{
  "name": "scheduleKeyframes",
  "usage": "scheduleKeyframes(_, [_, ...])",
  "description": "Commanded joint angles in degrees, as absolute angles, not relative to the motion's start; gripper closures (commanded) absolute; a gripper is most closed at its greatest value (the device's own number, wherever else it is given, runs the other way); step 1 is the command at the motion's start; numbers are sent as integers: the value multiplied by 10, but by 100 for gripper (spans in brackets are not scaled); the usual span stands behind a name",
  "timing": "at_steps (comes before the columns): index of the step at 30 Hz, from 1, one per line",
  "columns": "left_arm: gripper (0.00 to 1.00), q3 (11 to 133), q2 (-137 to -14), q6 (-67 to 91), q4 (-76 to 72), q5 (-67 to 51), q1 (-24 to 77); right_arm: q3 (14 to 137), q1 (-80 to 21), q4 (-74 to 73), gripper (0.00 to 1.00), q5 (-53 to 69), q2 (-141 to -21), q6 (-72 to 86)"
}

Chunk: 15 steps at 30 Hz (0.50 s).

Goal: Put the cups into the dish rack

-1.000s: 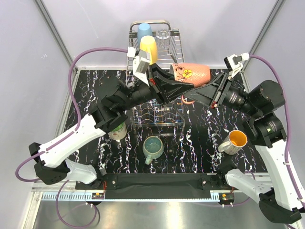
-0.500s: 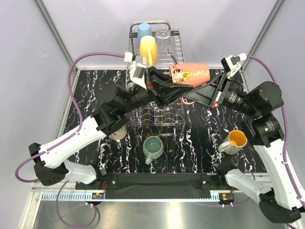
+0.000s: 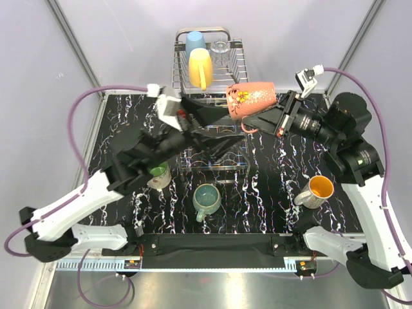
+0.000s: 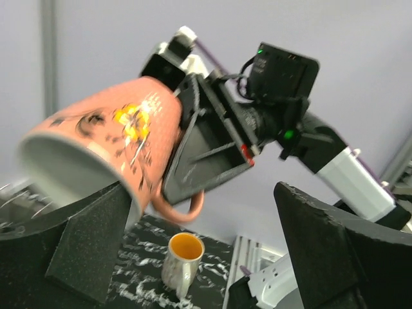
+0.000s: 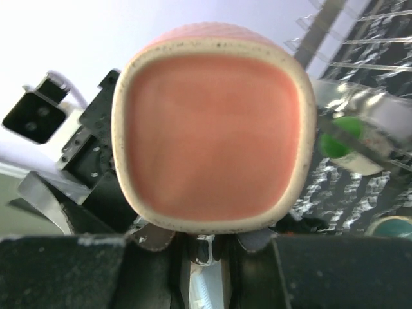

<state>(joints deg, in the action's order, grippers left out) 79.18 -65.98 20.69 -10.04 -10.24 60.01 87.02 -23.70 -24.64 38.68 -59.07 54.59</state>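
Note:
A salmon-pink mug (image 3: 252, 98) with a flower print hangs on its side beside the dish rack's (image 3: 239, 61) upper basket. My right gripper (image 3: 259, 121) is shut on its handle; the mug's base (image 5: 212, 138) fills the right wrist view above the gripper (image 5: 209, 248). My left gripper (image 3: 205, 126) stands open just left of the mug, holding nothing. In the left wrist view the mug (image 4: 106, 138) is above the left finger (image 4: 90, 244) of that gripper (image 4: 212, 257). A blue tumbler (image 3: 195, 40), a clear glass (image 3: 220, 46) and a yellow cup (image 3: 200, 67) sit in the basket.
On the marbled table stand a teal mug (image 3: 206, 197), a pale mug with orange inside (image 3: 315, 191) and a cream cup with green inside (image 3: 156, 174), partly under my left arm. The rack's lower plate tier (image 3: 214, 156) lies below the grippers. Frame posts flank the table.
My left gripper has let go of the pink mug, opened wide and drawn back to the left. The right gripper has closed on the mug's handle and now holds it alone.

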Motion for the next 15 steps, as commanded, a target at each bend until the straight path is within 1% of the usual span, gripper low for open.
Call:
scheduleKeyframes(1, [1, 779, -583, 164, -63, 18, 603, 953, -239, -298, 100, 329, -614, 442])
scheduleKeyframes(7, [1, 746, -477, 163, 60, 211, 603, 1050, -237, -366, 100, 281, -698, 352])
scheduleKeyframes(8, [1, 746, -467, 169, 102, 243, 603, 1064, -238, -373, 100, 274, -712, 345])
scheduleKeyframes(9, [1, 746, -458, 178, 124, 300, 603, 1097, -237, -380, 100, 268, -741, 326])
scheduleKeyframes(11, [1, 744, -431, 183, 175, 342, 603, 1134, -236, -409, 100, 243, -772, 312])
scheduleKeyframes(12, [1, 740, -421, 184, 188, 372, 603, 1179, -238, -423, 100, 235, -788, 302])
scheduleKeyframes(14, [1, 730, -399, 190, 220, 394, 603, 1230, -240, -468, 100, 212, -844, 279])
scheduleKeyframes(15, [1, 725, -393, 192, 228, 409, 603, 1284, -243, -483, 100, 202, -865, 273])
